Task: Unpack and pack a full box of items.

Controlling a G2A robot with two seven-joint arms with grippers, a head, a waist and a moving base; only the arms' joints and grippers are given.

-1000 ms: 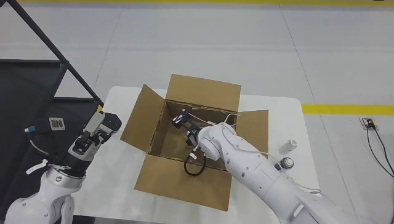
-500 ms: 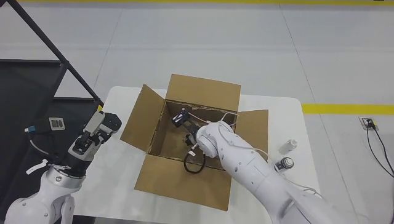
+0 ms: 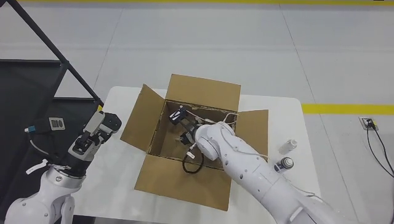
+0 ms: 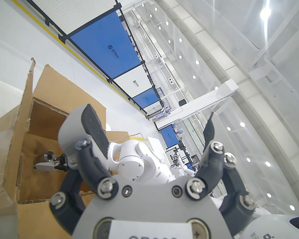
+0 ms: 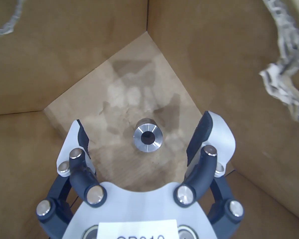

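Observation:
An open cardboard box [image 3: 203,90] stands in the middle of the white table [image 3: 280,113]. My right arm reaches down into it, and the right gripper [image 3: 177,116] hangs a little left of the box's middle. In the right wrist view a small metal cylinder [image 5: 147,138] stands upright on the box floor. The right gripper [image 5: 142,121] is open above it, one finger on each side, not touching. My left gripper [image 3: 106,123] is held left of the box, beyond its left flap. In its own view the left gripper [image 4: 149,113] is open, holds nothing and points up over the box [image 4: 15,125].
A small white bottle [image 3: 287,145] and a grey can [image 3: 285,163] stand on the table to the right of the box. The box's four flaps are folded outward. A black frame with dark cloth [image 3: 31,101] stands left of the table.
My right gripper has shifted a little to the left, toward the box's back left corner. The left arm has kept still.

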